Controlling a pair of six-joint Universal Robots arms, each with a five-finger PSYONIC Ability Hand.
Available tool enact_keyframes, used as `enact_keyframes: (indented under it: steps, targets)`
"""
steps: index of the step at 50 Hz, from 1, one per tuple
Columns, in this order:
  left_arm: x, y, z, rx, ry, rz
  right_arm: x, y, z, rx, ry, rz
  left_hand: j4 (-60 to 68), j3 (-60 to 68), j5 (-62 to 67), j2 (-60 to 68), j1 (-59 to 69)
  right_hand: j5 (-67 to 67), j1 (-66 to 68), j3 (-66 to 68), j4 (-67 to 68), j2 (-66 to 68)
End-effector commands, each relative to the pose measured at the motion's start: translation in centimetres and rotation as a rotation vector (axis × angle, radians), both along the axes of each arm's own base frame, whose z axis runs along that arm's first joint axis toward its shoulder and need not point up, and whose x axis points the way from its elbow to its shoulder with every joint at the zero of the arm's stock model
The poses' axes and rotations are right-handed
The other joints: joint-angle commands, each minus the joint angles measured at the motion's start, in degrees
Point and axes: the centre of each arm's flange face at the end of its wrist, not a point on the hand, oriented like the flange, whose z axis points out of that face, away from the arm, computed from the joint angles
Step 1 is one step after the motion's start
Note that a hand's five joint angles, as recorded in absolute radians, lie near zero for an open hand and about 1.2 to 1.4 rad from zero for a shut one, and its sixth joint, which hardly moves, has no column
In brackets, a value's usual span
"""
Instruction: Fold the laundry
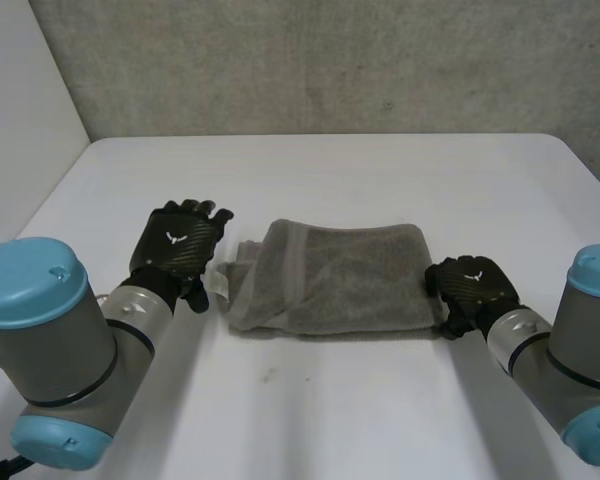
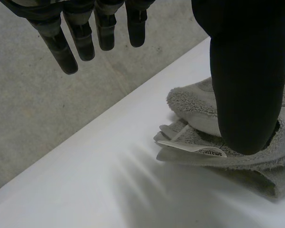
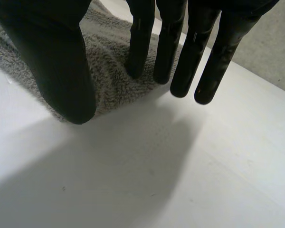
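Note:
A grey towel (image 1: 330, 275) lies folded into a rectangle in the middle of the white table (image 1: 330, 170). Its left end is bunched, with a white label (image 2: 194, 148) sticking out. My left hand (image 1: 180, 245) hovers just left of that end, open with straight fingers (image 2: 66, 47), and its thumb (image 2: 247, 71) hangs over the bunched cloth (image 2: 199, 102). My right hand (image 1: 472, 285) is at the towel's right edge. It is open, with fingers (image 3: 166, 47) and thumb (image 3: 61, 61) spread apart above the cloth's edge (image 3: 109, 61) and nothing pinched between them.
A grey wall (image 1: 330, 60) stands behind the table's far edge. Bare tabletop lies in front of the towel and behind it. My two arms come in from the near left and near right corners.

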Motion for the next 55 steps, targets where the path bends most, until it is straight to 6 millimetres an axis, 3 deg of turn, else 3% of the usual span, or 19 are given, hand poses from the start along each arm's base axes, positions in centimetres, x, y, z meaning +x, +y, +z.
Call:
enact_keyframes:
  steps: [1, 21, 24, 25, 26, 27, 32, 34, 35, 36, 37, 39, 40, 41, 42, 45, 47, 50, 55]
  targets:
    - [0.1, 0.2, 0.2, -0.002, 0.001, 0.001, 0.0, 0.2, 0.0, 0.019, -0.017, -0.008, 0.60, 0.65, 0.06, 0.60, 0.32, 1.91, 6.05, 2.02, 1.98, 1.20]
    - [0.1, 0.2, 0.3, -0.007, 0.003, 0.001, 1.8, 0.4, -0.1, 0.057, -0.125, -0.002, 0.59, 0.64, 0.06, 0.59, 0.32, 6.45, 10.59, 6.56, 6.52, 5.75]
    - [0.1, 0.2, 0.3, -0.007, 0.003, 0.001, 2.0, 0.2, -0.3, 0.061, -0.129, 0.000, 0.76, 0.81, 0.22, 0.76, 0.49, 18.56, 22.70, 18.67, 18.63, 17.86]
    - [0.2, 0.2, 0.3, -0.007, 0.003, 0.001, 2.1, 0.1, -0.5, 0.063, -0.129, 0.001, 0.76, 0.81, 0.22, 0.76, 0.49, 33.38, 37.53, 33.49, 33.45, 32.68]
    - [0.2, 0.2, 0.3, -0.007, 0.003, 0.001, 2.1, 0.1, -0.5, 0.063, -0.129, 0.001, 0.76, 0.81, 0.22, 0.76, 0.49, 33.53, 37.67, 33.64, 33.60, 32.83]
    - [0.2, 0.2, 0.4, -0.008, 0.004, 0.001, 2.2, -0.1, -0.5, 0.058, -0.130, 0.000, 0.60, 0.65, 0.06, 0.60, 0.32, 43.46, 47.61, 43.58, 43.53, 42.76]
    - [0.3, 0.2, 0.9, -0.020, 0.010, 0.004, 2.7, -1.3, 1.1, -0.021, -0.118, -0.011, 0.43, 0.48, -0.11, 0.43, 0.15, 43.56, 47.71, 43.68, 43.63, 42.86]
    - [0.5, 0.3, 1.2, -0.028, 0.015, 0.009, 5.1, -1.0, 3.0, -0.107, -0.097, 0.055, 0.09, 0.14, -0.45, 0.09, -0.18, 43.56, 47.71, 43.68, 43.63, 42.86]
    - [0.5, 0.3, 1.3, -0.028, 0.015, 0.009, 5.1, -1.0, 3.1, -0.108, -0.097, 0.056, 0.09, 0.14, -0.45, 0.09, -0.19, 43.56, 47.71, 43.68, 43.63, 42.86]
    - [0.6, 0.3, 1.7, -0.039, 0.020, 0.010, 6.7, -0.1, 4.0, -0.156, -0.075, 0.112, 0.09, 0.14, -0.45, 0.09, -0.19, 43.56, 47.71, 43.68, 43.63, 42.86]
    - [0.6, 0.3, 1.7, -0.039, 0.020, 0.010, 6.7, -0.1, 4.0, -0.157, -0.075, 0.112, 0.09, 0.14, -0.45, 0.09, -0.19, 43.56, 47.71, 43.68, 43.63, 42.86]
    - [1.2, 0.1, 2.3, -0.053, 0.027, 0.030, 9.9, 2.1, 5.3, -0.241, 0.005, 0.243, -0.08, -0.03, -0.62, -0.08, -0.35, 43.56, 47.71, 43.68, 43.63, 42.86]
    - [1.2, 0.1, 2.3, -0.053, 0.027, 0.030, 9.9, 2.1, 5.4, -0.241, 0.006, 0.244, -0.08, -0.03, -0.62, -0.08, -0.35, 43.56, 47.71, 43.68, 43.63, 42.86]
    - [1.7, -0.1, 2.6, -0.060, 0.029, 0.050, 11.4, 3.3, 5.6, -0.279, 0.055, 0.308, -0.25, -0.19, -0.78, -0.25, -0.52, 43.56, 47.71, 43.68, 43.63, 42.86]
    - [2.3, -0.4, 2.9, -0.068, 0.032, 0.070, 12.9, 4.5, 5.6, -0.317, 0.103, 0.372, -0.25, -0.20, -0.78, -0.25, -0.52, 43.56, 47.71, 43.68, 43.63, 42.86]
    - [2.9, -0.7, 3.3, -0.076, 0.036, 0.087, 14.4, 5.6, 5.2, -0.348, 0.144, 0.433, -0.25, -0.20, -0.78, -0.25, -0.52, 43.56, 47.71, 43.68, 43.63, 42.86]
    - [3.7, -0.9, 3.6, -0.082, 0.037, 0.113, 17.0, 8.1, 4.3, -0.405, 0.204, 0.546, -0.25, -0.20, -0.78, -0.25, -0.52, 43.56, 47.71, 43.68, 43.63, 42.86]
    - [4.3, -1.1, 3.6, -0.084, 0.037, 0.135, 18.6, 9.3, 3.1, -0.422, 0.232, 0.608, -0.41, -0.36, -0.95, -0.41, -0.69, 43.56, 47.71, 43.68, 43.63, 42.86]
    - [4.9, -1.2, 3.3, -0.073, 0.032, 0.152, 19.8, 9.2, 1.5, -0.414, 0.236, 0.624, -0.58, -0.53, -1.12, -0.58, -0.86, 43.56, 47.71, 43.68, 43.63, 42.86]
